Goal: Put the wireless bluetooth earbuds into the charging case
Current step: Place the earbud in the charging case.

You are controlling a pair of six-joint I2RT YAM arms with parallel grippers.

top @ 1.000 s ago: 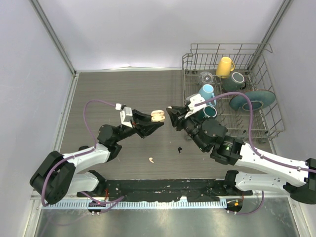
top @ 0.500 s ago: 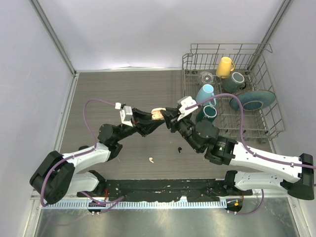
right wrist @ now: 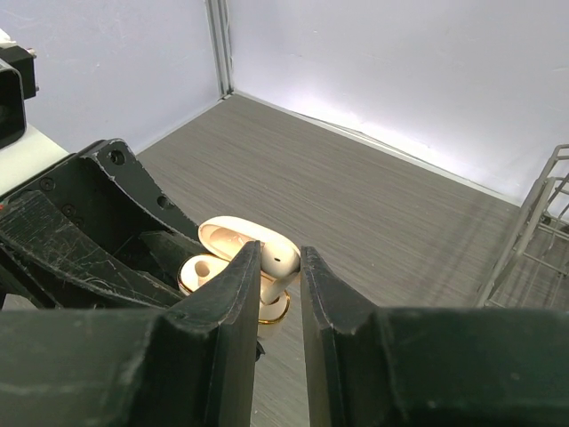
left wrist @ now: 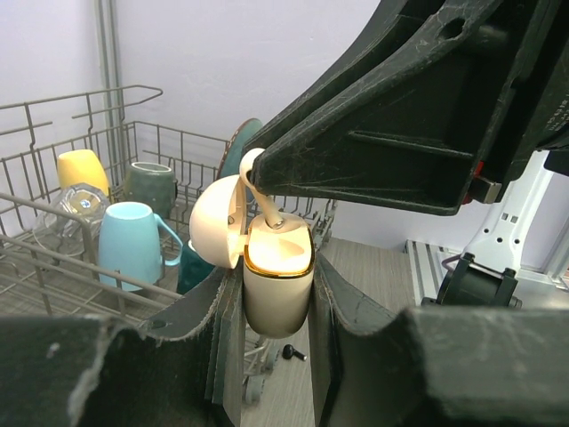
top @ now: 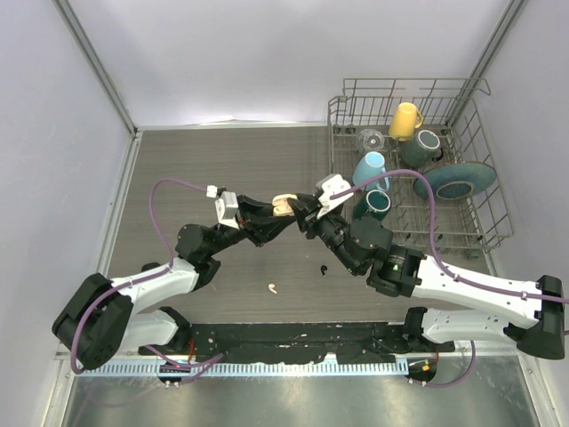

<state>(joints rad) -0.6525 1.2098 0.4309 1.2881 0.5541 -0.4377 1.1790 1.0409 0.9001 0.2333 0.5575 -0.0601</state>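
Reaching in low from the left with the left arm (top: pixel 160 277), pinching the charging case (left wrist: pixel 277 289) in the left gripper (top: pixel 277 216). Stretching over from the right with the right arm (top: pixel 462 285), squeezing a cream earbud (left wrist: pixel 264 203) tight in the right gripper (top: pixel 299 211). Meeting tip to tip in the middle.

Charging case (top: pixel 283 206) up off mid-bench (top: pixel 204 169), clamped in left pincer (top: pixel 281 219). Right pincer (top: pixel 302 212) meets it from the right, held earbud (left wrist: pixel 260 191) stem-down in the case mouth. On the bench nearer the arm bases: loose earbud A (top: pixel 272 288), then loose earbud B (top: pixel 324 269) to its right. Dish rack (top: pixel 418 83) at right rear, mugs (top: pixel 372 167) inside.
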